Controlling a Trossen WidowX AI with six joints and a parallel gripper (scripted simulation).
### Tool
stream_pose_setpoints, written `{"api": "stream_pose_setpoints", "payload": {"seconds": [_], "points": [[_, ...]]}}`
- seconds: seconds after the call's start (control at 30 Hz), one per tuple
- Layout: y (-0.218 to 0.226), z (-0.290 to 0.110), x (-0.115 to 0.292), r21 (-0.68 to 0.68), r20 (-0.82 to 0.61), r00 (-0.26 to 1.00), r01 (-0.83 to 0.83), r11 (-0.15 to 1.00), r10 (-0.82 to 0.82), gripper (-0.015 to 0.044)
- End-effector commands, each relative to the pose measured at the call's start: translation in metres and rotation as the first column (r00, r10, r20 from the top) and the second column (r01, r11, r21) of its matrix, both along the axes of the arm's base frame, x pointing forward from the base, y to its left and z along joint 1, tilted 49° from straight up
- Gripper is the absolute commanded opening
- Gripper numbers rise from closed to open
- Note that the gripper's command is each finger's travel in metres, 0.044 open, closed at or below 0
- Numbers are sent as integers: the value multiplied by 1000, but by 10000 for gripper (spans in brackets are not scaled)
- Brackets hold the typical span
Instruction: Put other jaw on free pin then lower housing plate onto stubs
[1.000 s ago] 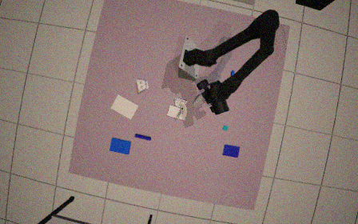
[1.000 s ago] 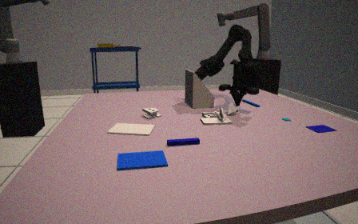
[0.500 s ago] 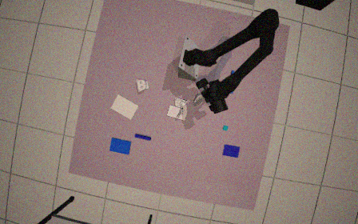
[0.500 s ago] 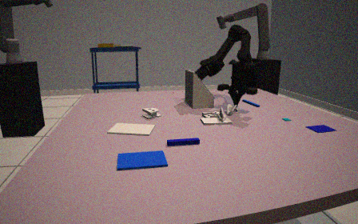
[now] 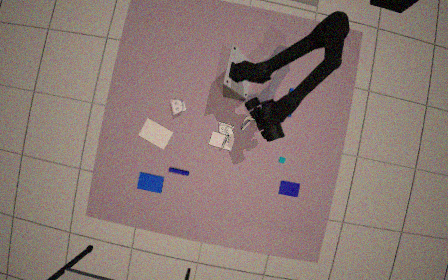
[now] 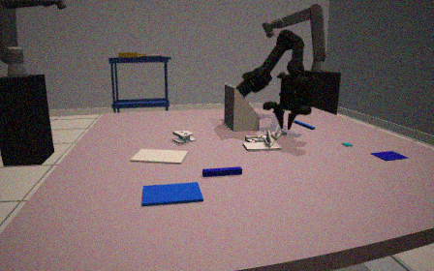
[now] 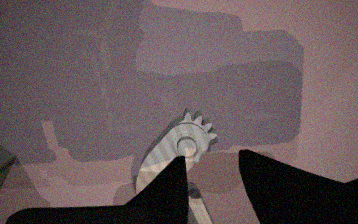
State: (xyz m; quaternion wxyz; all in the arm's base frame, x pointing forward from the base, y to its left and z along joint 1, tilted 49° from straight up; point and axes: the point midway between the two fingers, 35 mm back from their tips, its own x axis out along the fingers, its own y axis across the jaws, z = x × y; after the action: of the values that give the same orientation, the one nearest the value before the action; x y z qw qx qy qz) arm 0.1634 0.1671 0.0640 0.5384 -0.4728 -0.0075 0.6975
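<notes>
Okay, so the gripper (image 5: 259, 118) (image 6: 286, 127) (image 7: 212, 161) has its fingers apart, with one tip overlapping the loose toothed jaw (image 5: 246, 123) (image 7: 172, 150) in the wrist view; can't tell if they touch. That jaw's just beside the pale base assembly (image 5: 217, 139) (image 6: 262, 146), around mid-worktop (image 5: 225, 215) (image 6: 291, 218), and the white holed piece (image 5: 177, 107) (image 6: 183, 134) sits toward the top view's left edge.

We see a matt, finely grained pink desk (image 5: 200, 210) (image 6: 291, 208), a smooth toothed jaw piece (image 7: 167, 150), perhaps dull metal or plastic, matt blue slabs (image 5: 150, 182) (image 6: 172, 194), and matt black plastic-looking jaws (image 5: 248, 122) (image 6: 286, 127) (image 7: 213, 155).
</notes>
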Motion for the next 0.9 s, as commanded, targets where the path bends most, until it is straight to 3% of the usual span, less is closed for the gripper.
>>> {"api": "stream_pose_setpoints", "payload": {"seconds": [0.0, 0.27, 0.87], "points": [[0, 0, 1, 1, 2, 1000, 1, 1000, -1, 236], [0, 0, 1, 1, 2, 1000, 1, 1000, -1, 440], [0, 0, 1, 1, 2, 1000, 1, 1000, -1, 440]]}}
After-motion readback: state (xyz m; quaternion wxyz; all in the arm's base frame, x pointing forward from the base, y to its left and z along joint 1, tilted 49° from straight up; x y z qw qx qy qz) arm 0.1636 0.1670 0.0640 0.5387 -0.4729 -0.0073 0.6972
